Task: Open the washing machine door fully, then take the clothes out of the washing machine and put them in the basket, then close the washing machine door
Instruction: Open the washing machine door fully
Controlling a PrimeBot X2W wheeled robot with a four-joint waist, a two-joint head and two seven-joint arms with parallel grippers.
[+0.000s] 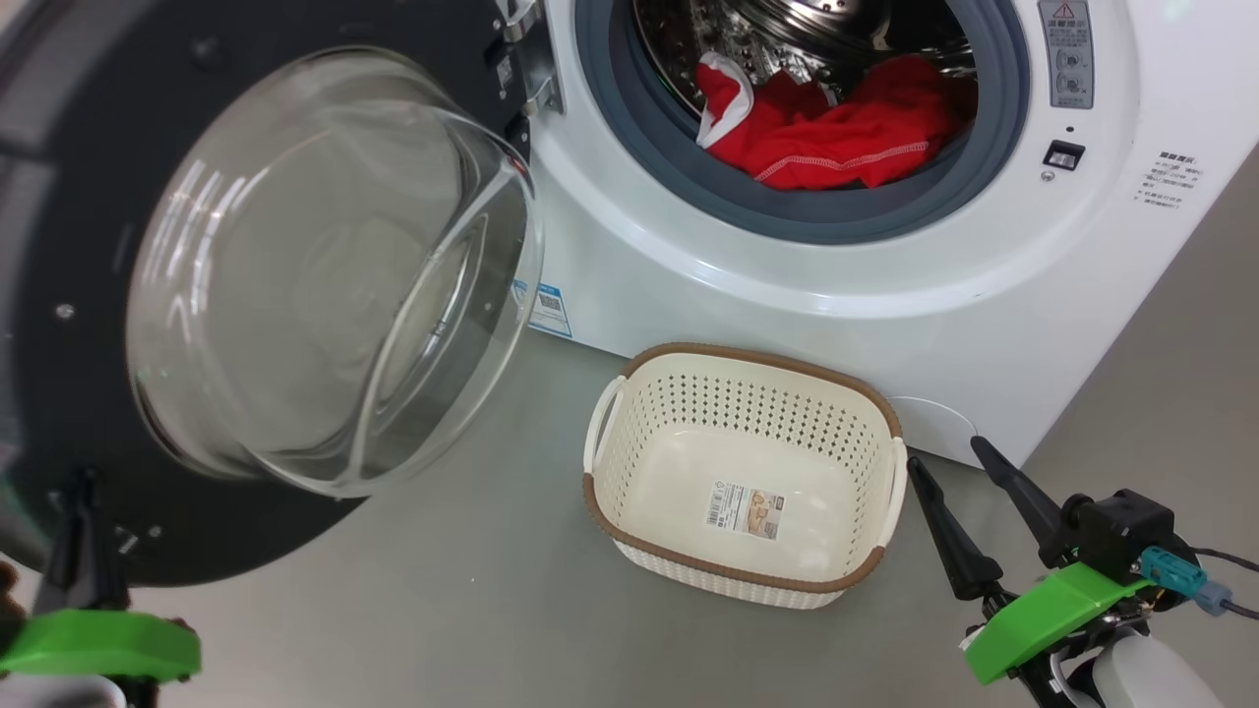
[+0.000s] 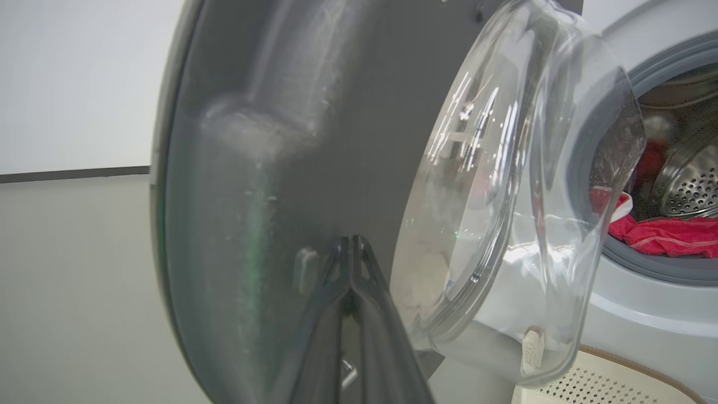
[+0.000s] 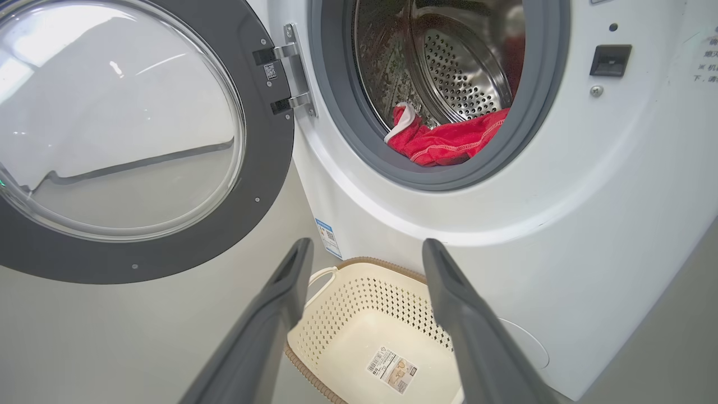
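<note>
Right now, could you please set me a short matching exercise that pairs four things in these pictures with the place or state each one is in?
Column one:
1. washing machine door
2. clothes
3. basket
4. right gripper

Column two:
A. empty, standing on the floor
B. swung open on its hinges
C. lying inside the drum
D. open, holding nothing

Pairs: 1-B, 2-C, 3-A, 4-D
</note>
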